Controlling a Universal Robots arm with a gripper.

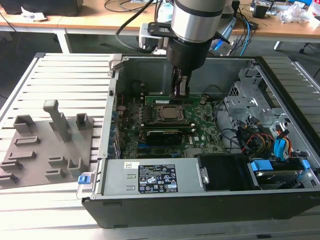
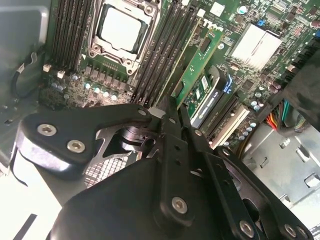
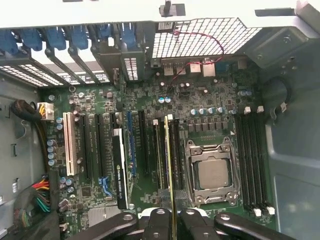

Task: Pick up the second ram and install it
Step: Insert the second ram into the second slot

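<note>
Count, open PC on the bench:
- computer case [image 1: 200,206]: one
- motherboard [image 1: 206,131]: one
- CPU socket [image 1: 167,114]: one
- graphics card [image 1: 162,135]: one, black
- white expansion slot [image 3: 70,145]: one
- memory slots [image 3: 251,160] on the socket's far side: four
- RAM sticks [image 2: 197,70]: two
- power supply [image 1: 155,177]: one
- grey slotted tray [image 1: 45,150]: one
- robot arm [image 1: 195,20]: one, with one end effector [image 3: 172,216]

Thin, narrow green stick with dark chips, the second ram [image 2: 197,65], stood on its long edge and clamped between the fingertips of the gripper [image 2: 172,107]. Edge-on in the first wrist view, lined up parallel with the dark memory slots [image 3: 150,150]. In the exterior view, reaching toward 9 o'clock from the gripper. Seated or just above a slot: cannot tell.
</note>
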